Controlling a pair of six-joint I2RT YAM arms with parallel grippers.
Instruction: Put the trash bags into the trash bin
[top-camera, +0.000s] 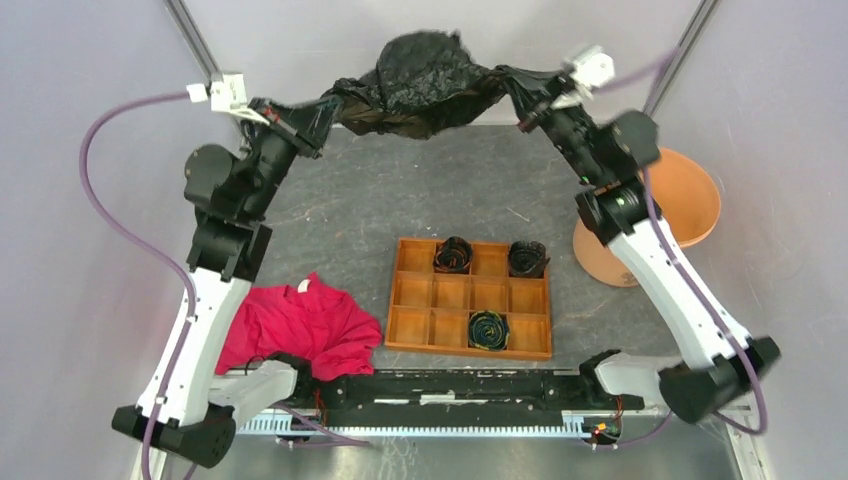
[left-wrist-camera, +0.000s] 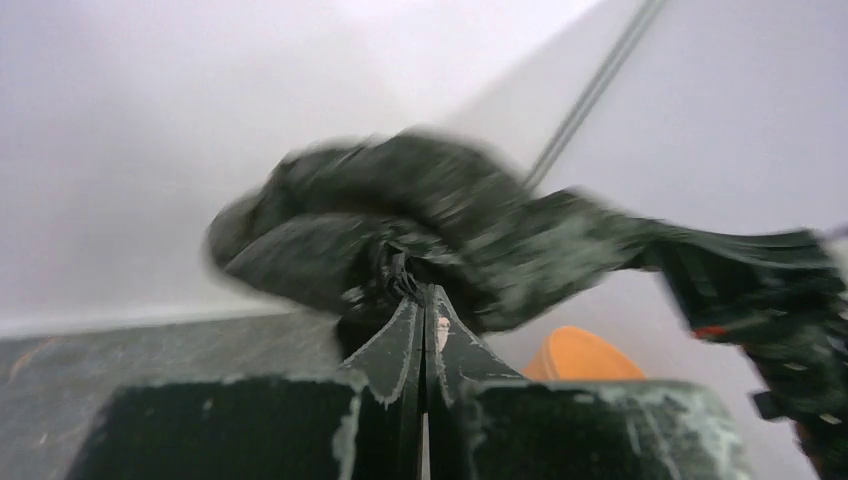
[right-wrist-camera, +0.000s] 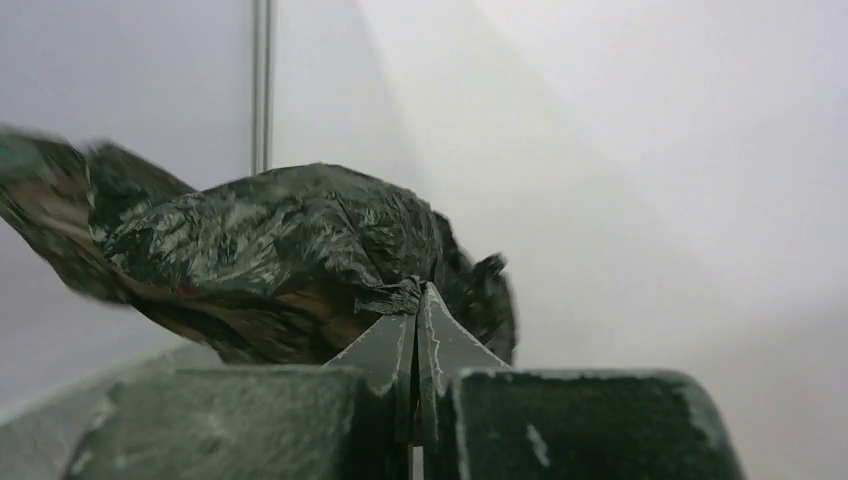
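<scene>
Carrying the trash bags (top-camera: 425, 85) as a sagging black bundle, slung in the air above the far side of the counter (top-camera: 400, 190) and well apart from the trash bin (top-camera: 706, 215), set at the right edge partly behind the right arm. Pinched at one twisted end by the left end effector (left-wrist-camera: 421, 300), closed down tight on the film; pinched at the other end by the right end effector (right-wrist-camera: 418, 295), likewise clamped on a gathered tuft. Best done, to judge from this, by swinging both arms rightward together, holding the span steady to avoid tearing the film or letting it drag. Then bring the two ends closer over the bin's mouth, lower the bulk inside the rim, and only then let go, one side after the other. Worth guarding against film snagging on the rim and draping outside, and against tipping a likely light bin with the right forearm, close beside it. Steer clear of the wooden tray (top-camera: 470, 300) with its dark rolls (top-camera: 453, 255) and of the red garment (top-camera: 300, 325), both nearer the bases. Hard to judge from above: the amount of film bunched behind the visible lump. Blurred in the left wrist view, so no reading of folds there. Hidden by the right arm: part of the bin's wall and base. Cut off in both wrist views: most of the counter below the load, so no telling the clearance beneath.
</scene>
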